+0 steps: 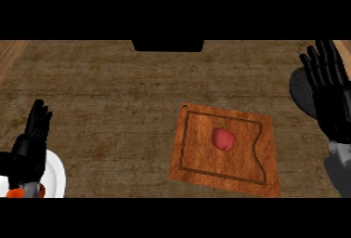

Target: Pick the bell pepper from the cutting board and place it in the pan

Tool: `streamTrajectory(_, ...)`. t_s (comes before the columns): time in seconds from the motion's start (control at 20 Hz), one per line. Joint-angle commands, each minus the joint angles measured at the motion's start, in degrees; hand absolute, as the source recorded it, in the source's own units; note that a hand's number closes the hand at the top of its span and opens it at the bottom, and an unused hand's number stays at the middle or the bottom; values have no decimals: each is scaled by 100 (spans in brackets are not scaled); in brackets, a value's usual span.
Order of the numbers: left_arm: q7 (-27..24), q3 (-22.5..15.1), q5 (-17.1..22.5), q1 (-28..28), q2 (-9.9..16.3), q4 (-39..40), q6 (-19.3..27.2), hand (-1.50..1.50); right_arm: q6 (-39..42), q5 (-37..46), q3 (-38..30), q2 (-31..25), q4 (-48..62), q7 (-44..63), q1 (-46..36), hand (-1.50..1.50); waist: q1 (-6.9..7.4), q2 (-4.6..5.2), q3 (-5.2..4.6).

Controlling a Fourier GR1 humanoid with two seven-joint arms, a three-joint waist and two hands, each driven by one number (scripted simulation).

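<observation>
A red bell pepper (223,138) with a small green stem lies near the middle of the wooden cutting board (198,162). My right hand (328,88) is raised at the right edge, fingers straight and open, to the right of and beyond the board. It covers most of a dark grey pan (300,90), of which only the left rim shows. My left hand (33,132) rests open at the left edge, fingers up, far from the board.
A white plate (56,176) peeks out under my left forearm at the lower left, with something orange (15,192) by its edge. A black object (168,45) sits at the counter's far edge. Brown counter (116,107) lies between my left hand and the board.
</observation>
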Motion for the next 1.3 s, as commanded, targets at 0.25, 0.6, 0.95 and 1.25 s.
streamTrajectory(0.25,512,-254,-43,-1325,-15,36,-416,0,1645,694,1771,-187,1196,545,-403,150,61,26,35)
streamTrajectory(0.6,533,-254,114,-837,-151,173,-543,0,-702,3063,1425,-1039,11,-580,969,-150,-374,-168,25)
streamTrajectory(0.95,757,-20,238,-1166,13,261,-817,0,452,3354,1257,-2567,-1963,1487,1179,-150,-228,-145,11)
streamTrajectory(1.25,777,-119,138,-1427,-182,358,-805,0,1801,3197,1299,-3169,-2889,3701,195,-150,-45,-107,12)
